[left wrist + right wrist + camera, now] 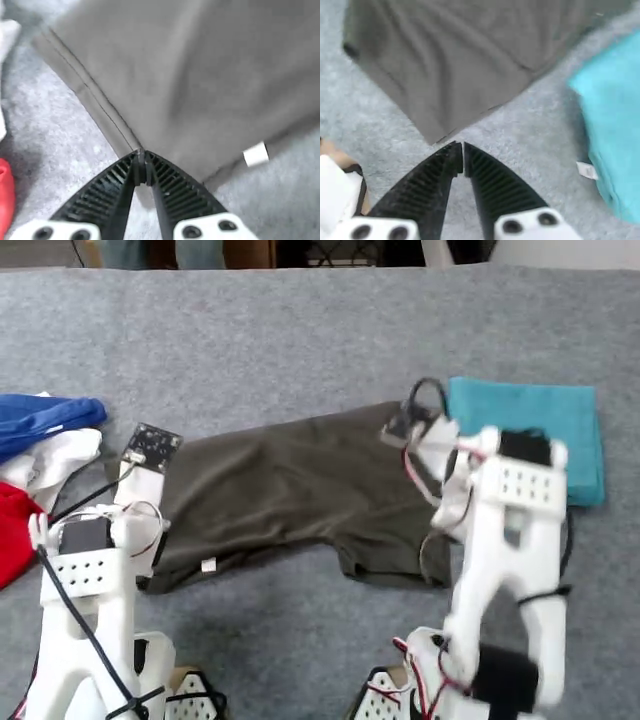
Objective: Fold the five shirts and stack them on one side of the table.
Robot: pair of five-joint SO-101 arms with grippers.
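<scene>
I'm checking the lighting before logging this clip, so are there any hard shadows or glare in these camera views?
High view: light is soft and even, with a faint shadow under the near hem of the dark shirt and no glare. Left wrist view: a soft shadow lies on the grey table cover along the shirt's edge. Right wrist view: the teal shirt is bright but without glare.

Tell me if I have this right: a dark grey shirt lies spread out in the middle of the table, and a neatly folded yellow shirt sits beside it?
Not quite. The folded shirt beside the dark grey shirt is turquoise, not yellow, as the high view shows. The rest holds.
</scene>
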